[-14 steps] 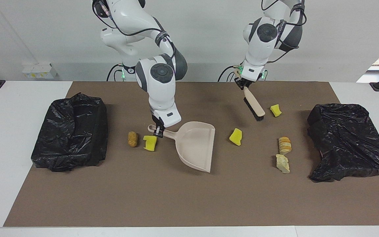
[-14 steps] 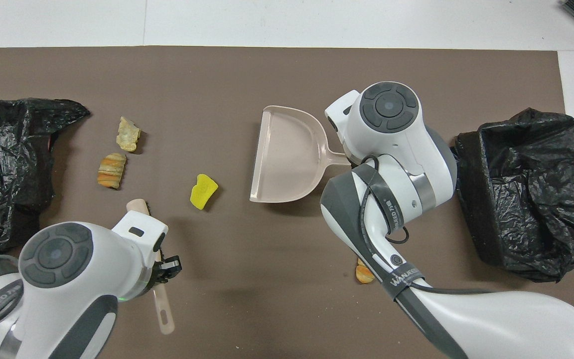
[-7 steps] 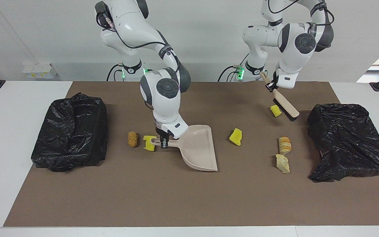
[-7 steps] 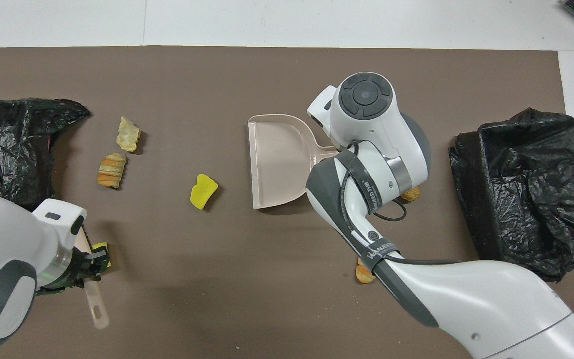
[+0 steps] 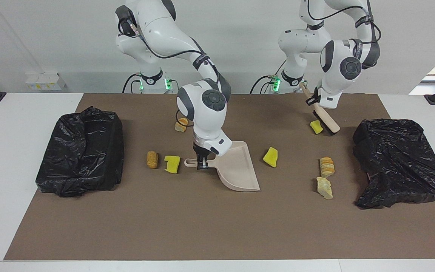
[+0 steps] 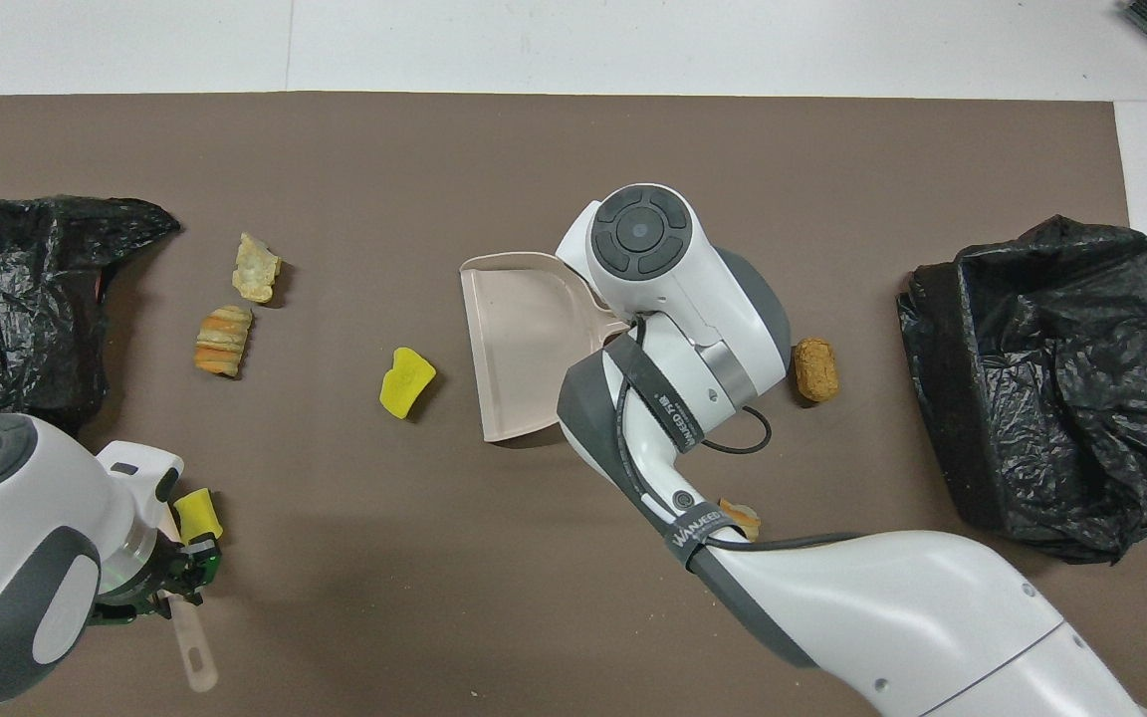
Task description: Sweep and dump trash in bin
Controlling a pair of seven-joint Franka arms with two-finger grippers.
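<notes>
We see the right hand (image 5: pixel 202 164) clenched on the dustpan (image 5: pixel 238 170) handle at mid-table. The left hand (image 5: pixel 313 101) grips the brush (image 5: pixel 326 120), touching a yellow piece of trash (image 5: pixel 316 127). Seven pieces lie scattered on the table (image 5: pixel 217 226).

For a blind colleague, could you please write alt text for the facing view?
The right end effector holds a beige dustpan by its handle on a brown mat, while the left end effector holds a brush beside a yellow wedge. Six other trash pieces lie scattered on the mat, with a black bag at each end.
</notes>
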